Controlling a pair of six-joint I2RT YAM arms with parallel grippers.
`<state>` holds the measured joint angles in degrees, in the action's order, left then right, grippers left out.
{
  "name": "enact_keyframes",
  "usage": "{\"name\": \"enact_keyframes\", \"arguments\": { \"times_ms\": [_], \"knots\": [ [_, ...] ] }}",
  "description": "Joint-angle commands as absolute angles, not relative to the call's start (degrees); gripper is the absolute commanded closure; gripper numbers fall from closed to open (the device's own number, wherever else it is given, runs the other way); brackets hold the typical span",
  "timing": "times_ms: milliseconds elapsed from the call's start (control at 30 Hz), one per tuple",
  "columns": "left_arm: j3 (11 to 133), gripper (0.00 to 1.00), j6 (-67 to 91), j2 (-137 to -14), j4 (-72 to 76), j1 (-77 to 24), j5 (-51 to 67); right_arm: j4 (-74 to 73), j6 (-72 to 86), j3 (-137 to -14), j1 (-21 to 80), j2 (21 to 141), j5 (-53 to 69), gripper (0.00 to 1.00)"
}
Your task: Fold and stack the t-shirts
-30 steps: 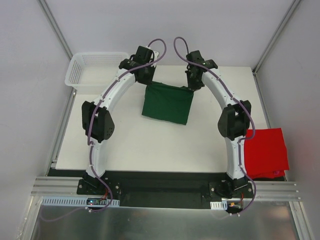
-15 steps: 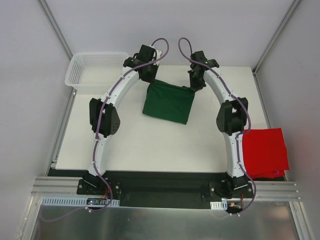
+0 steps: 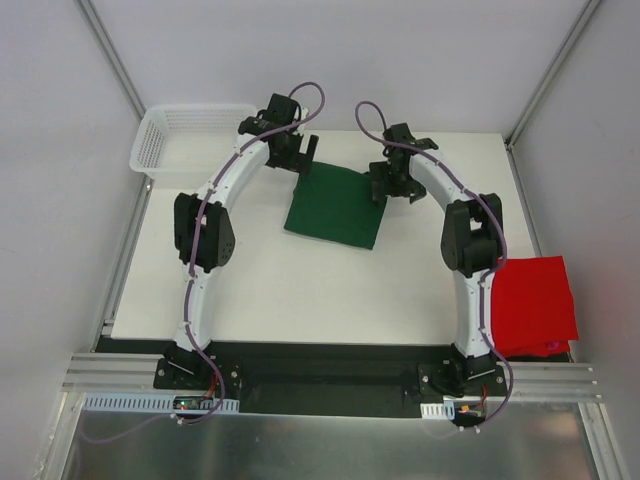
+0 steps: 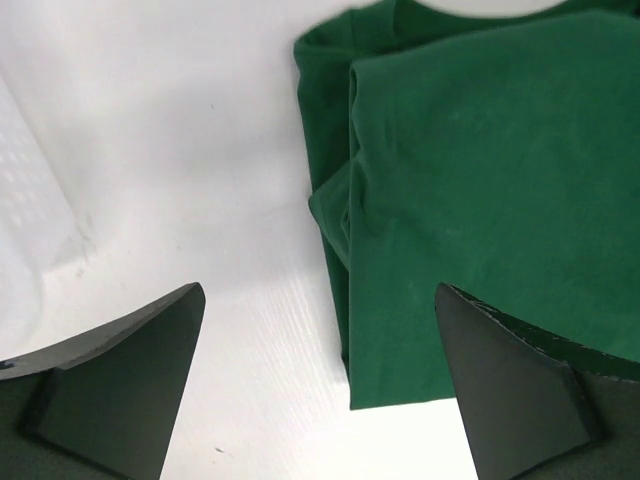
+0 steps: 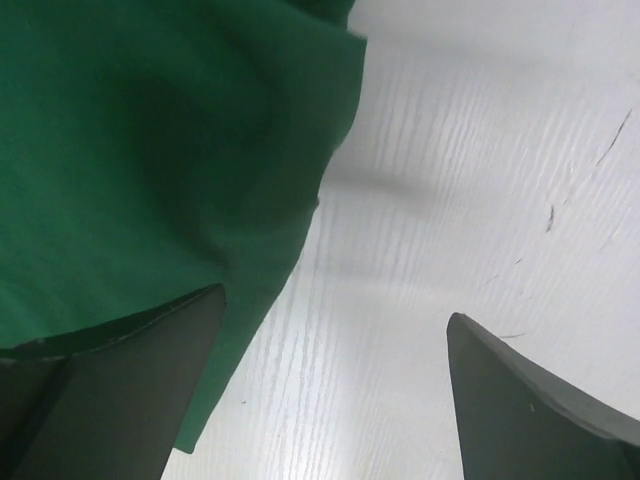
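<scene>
Overhead view of a white table (image 3: pixel 300 290) with two robot arms bolted at its near edge, at 6 o'clock. Both arms curve inward and reach toward 12 o'clock.

The green t-shirt (image 3: pixel 335 207) lies folded into a flat, roughly square packet a little toward 12 o'clock from the table's centre. The red t-shirt (image 3: pixel 535 305) lies well apart from it at the table's 4 o'clock edge, just beside the right arm's lower section. It is folded flat, and part of it reaches over the table's edge.

The left gripper (image 3: pixel 295 160) hovers at the green packet's 11 o'clock corner. Its jaws are spread wide and hold nothing. In the left wrist view, the shirt's layered folded edge runs between the two dark fingers, with bare table on the 9 o'clock side.

The right gripper (image 3: pixel 385 185) sits at the packet's 2 o'clock corner. Its jaws are also spread wide with nothing held. In the right wrist view, the green cloth fills the 10 o'clock part of the picture, its edge passes by one finger, and bare table lies between the fingers.

A white mesh basket (image 3: pixel 190 135) stands at the table's 10 o'clock corner, near the left arm.
</scene>
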<state>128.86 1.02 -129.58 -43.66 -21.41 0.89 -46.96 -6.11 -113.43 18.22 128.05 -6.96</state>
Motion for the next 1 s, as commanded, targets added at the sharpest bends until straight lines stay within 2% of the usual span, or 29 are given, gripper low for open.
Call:
{"name": "enact_keyframes", "arguments": {
  "times_ms": [0, 67, 233, 367, 433, 600, 800, 967],
  "knots": [
    [124.1, 0.01, 5.3, -124.6, -44.6, -22.1, 1.8, -41.5, -5.1, -107.7, 21.2, 118.6, -8.3, 0.04],
    [122.3, 0.01, 6.3, -124.0, -44.5, -22.6, 3.0, -39.6, -5.7, -103.4, 22.9, 115.8, -9.1, 0.02],
    [126.5, 0.01, 4.6, -126.0, -43.8, -24.3, 0.3, -30.9, -6.9, -97.4, 25.0, 111.5, -9.2, 0.28],
    [130.5, 0.01, 2.2, -127.3, -41.6, -24.6, -1.8, -26.3, -8.9, -97.1, 26.0, 110.6, -10.5, 0.36],
    [131.0, 0.01, 1.0, -128.5, -39.0, -24.5, -2.2, -24.3, -9.9, -97.1, 26.3, 110.9, -10.7, 0.37],
    [131.7, 0.01, -1.5, -131.2, -35.5, -24.5, -2.4, -24.6, -12.1, -102.6, 26.5, 116.0, -13.2, 0.34],
    [131.9, 0.01, -2.8, -135.3, -33.8, -24.2, -3.3, -25.6, -14.5, -106.7, 26.6, 120.1, -17.0, 0.12],
    [133.0, 0.01, -3.3, -137.5, -32.2, -23.8, -3.2, -25.8, -14.9, -106.7, 26.7, 120.4, -18.9, 0.07]
  ]
}}
